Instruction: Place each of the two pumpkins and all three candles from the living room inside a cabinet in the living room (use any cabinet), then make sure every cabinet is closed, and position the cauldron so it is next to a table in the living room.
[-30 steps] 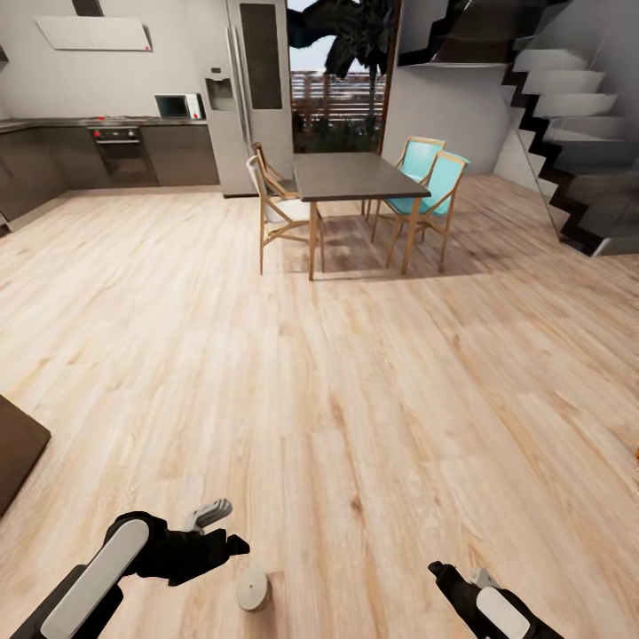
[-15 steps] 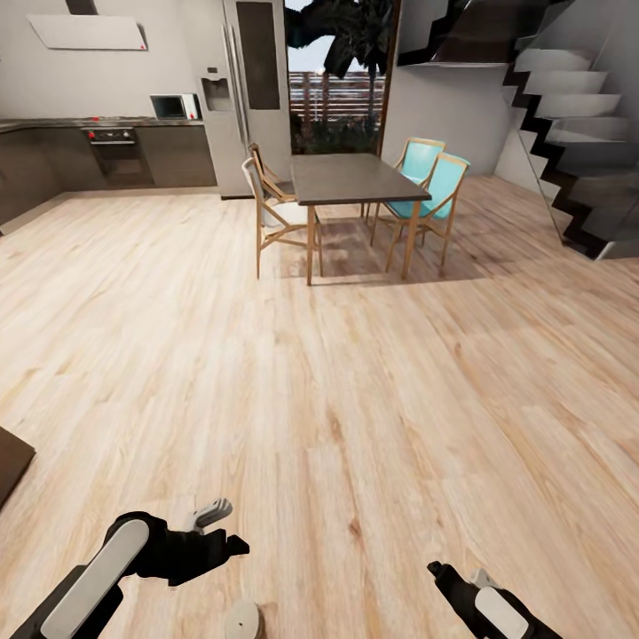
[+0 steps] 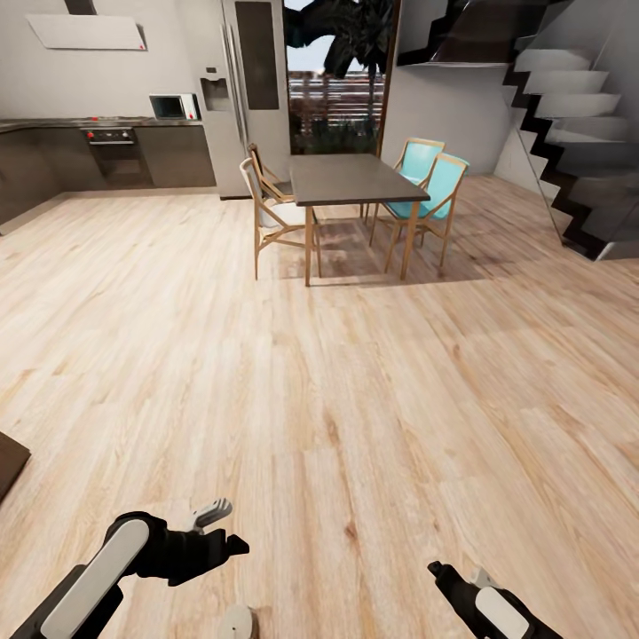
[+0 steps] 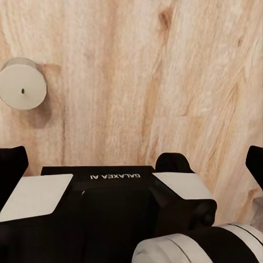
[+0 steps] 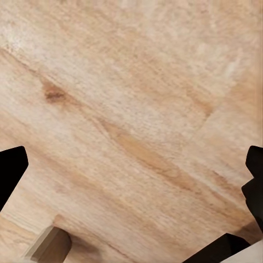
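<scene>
One candle [image 3: 237, 622], a short pale cylinder, stands on the wood floor at the bottom edge of the head view, just below my left gripper [image 3: 225, 529]. In the left wrist view the candle [image 4: 22, 83] sits off to one side of the left gripper [image 4: 132, 156], whose black fingers are spread wide with nothing between them. My right gripper [image 3: 444, 571] hovers low over bare floor; in its wrist view the right gripper [image 5: 131, 171] is open and empty. Pumpkins and cauldron are out of view.
A dark-topped dining table [image 3: 353, 177] with wooden and turquoise chairs [image 3: 432, 190] stands ahead. Kitchen units [image 3: 111, 155] and a fridge [image 3: 253, 89] line the back left, and stairs [image 3: 577, 133] rise at the right. A dark-brown furniture corner [image 3: 9, 457] pokes in at the left.
The whole head view has shifted: the candle now lies nearer the bottom edge and the dark corner has drawn back to the left. Both arms keep their pose.
</scene>
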